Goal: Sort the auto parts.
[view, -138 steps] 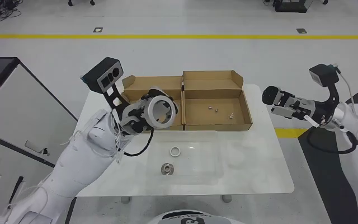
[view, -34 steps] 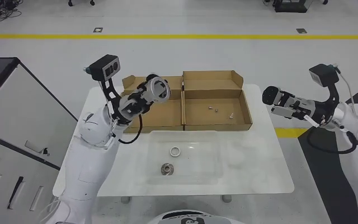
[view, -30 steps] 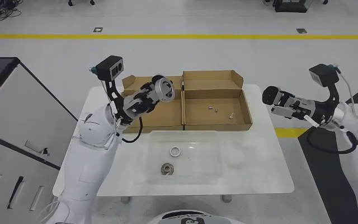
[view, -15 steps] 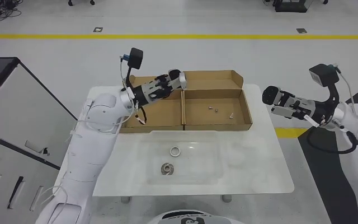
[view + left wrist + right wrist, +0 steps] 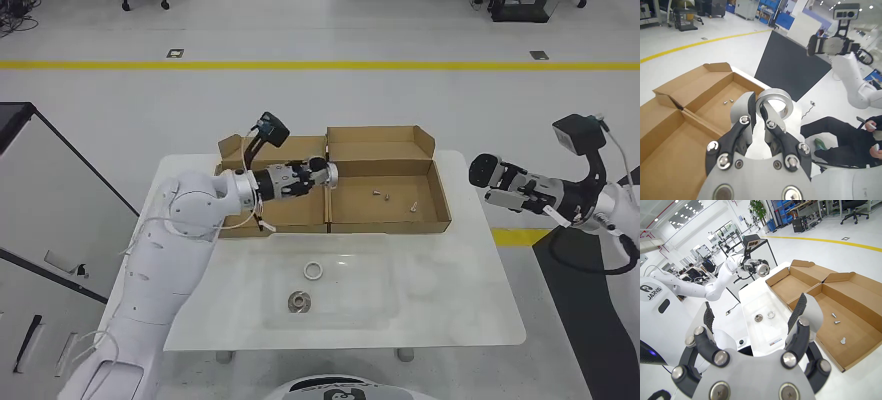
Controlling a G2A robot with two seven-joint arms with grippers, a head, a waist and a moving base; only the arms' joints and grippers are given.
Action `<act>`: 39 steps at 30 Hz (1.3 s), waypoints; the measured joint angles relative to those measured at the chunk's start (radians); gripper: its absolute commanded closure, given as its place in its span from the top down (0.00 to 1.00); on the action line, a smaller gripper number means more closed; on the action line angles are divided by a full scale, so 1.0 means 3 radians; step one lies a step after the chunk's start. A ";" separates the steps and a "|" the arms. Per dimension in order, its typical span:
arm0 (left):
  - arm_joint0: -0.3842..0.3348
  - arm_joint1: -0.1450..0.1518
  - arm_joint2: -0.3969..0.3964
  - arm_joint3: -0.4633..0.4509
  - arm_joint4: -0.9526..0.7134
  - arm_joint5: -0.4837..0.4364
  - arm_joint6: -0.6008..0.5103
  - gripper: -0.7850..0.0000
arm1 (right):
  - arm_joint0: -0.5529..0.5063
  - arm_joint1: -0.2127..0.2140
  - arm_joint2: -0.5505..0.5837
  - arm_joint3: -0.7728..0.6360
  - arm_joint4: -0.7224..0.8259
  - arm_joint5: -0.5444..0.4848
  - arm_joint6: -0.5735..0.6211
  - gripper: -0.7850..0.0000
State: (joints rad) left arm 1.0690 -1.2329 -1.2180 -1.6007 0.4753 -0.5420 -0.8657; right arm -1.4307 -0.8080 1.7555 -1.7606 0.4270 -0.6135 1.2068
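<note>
L gripper is nearly closed, pinching the big metal ring by its wall, one finger inside and one outside. From the top cam I see it held over the wall between the two cardboard boxes. R gripper is wide open w/ nothing in it, off the table edge. Small ring and flanged hub lie in the clear tray.

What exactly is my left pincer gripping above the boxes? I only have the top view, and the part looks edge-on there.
Observer: The left pincer is shut on a large metal ring, with one finger inside the hole and one outside the wall.
Operator: And the other arm, is it carrying anything?
Observer: No. The right pincer is open wide, with nothing between its fingers.
</note>
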 measured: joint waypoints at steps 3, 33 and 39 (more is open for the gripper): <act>-0.0213 -0.0013 0.0149 0.0191 0.0261 0.0017 -0.0056 0.00 | 0.0000 0.0000 0.0000 0.0000 0.0000 0.0000 0.0000 1.00; -0.1490 -0.0377 0.1731 0.2304 0.2601 -0.0024 0.0259 0.00 | 0.0000 0.0000 0.0000 0.0000 0.0000 0.0000 0.0000 1.00; -0.1564 -0.0483 0.1924 0.2569 0.2724 -0.0084 0.0378 0.00 | 0.0000 0.0000 0.0000 0.0000 0.0000 0.0000 0.0000 1.00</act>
State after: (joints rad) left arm 0.5998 -1.3777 -0.6409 -0.8299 1.2925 -0.5672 -0.7524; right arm -1.4307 -0.8080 1.7555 -1.7606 0.4270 -0.6135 1.2068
